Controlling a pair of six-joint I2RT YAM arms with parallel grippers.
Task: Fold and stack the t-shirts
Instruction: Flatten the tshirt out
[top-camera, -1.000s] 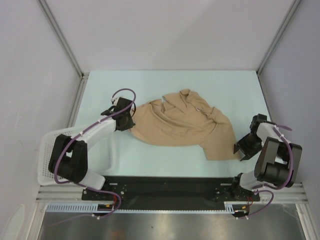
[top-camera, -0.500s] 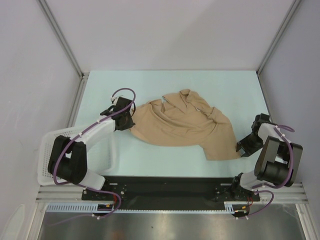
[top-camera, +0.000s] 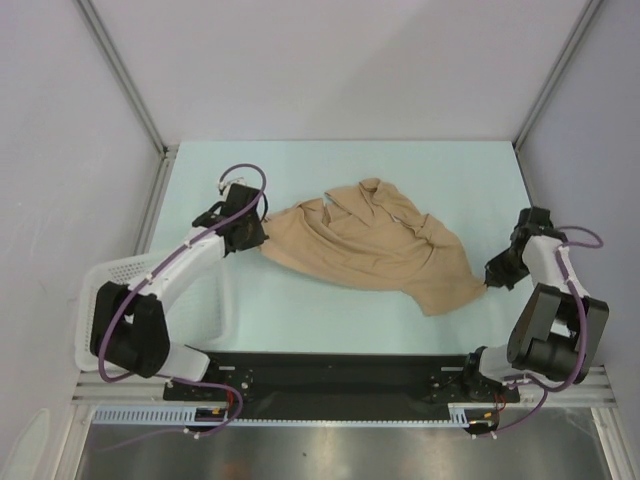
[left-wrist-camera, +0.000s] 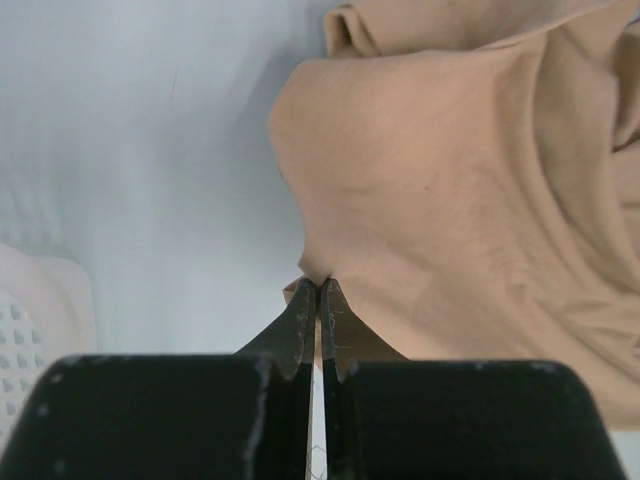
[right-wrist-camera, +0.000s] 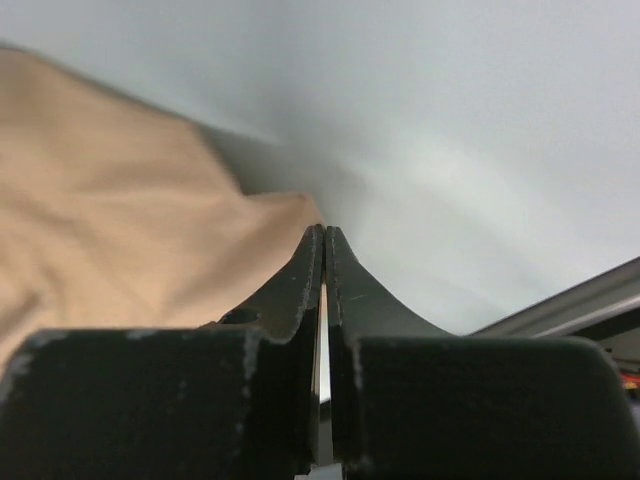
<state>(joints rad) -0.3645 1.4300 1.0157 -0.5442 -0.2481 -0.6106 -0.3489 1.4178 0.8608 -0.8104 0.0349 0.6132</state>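
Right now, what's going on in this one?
Two robot arms are working on a tan t-shirt that lies rumpled and unfolded on the table. The left gripper is shut on the shirt's left edge. The right gripper is shut on the corner at the shirt's right end. The cloth stretches between them. A white lattice basket sits by the left arm's base. No fold has been made yet.
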